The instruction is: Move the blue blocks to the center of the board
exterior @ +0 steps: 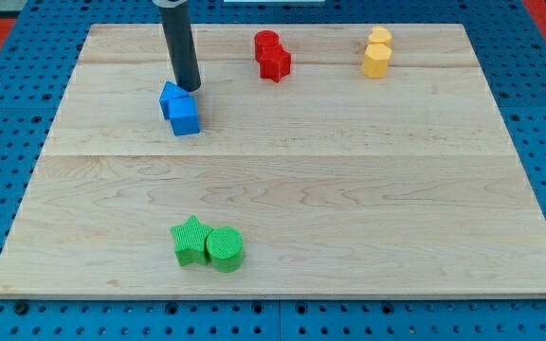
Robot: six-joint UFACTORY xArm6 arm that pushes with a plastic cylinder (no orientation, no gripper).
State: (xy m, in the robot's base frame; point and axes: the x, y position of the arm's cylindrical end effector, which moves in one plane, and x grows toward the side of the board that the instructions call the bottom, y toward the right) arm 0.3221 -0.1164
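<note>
Two blue blocks touch each other at the board's upper left: a blue cube (pixel 186 116) in front and a second blue block (pixel 171 98) of unclear shape behind it to the left. My tip (pixel 189 87) stands just above and to the right of them, close to or touching the rear blue block. The dark rod rises from there out of the view's top.
The wooden board (pixel 349 189) lies on a blue pegboard. Two red blocks (pixel 272 55) sit at the top middle. Two yellow blocks (pixel 377 52) sit at the top right. A green star (pixel 191 240) and a green cylinder (pixel 225 250) sit at the bottom left.
</note>
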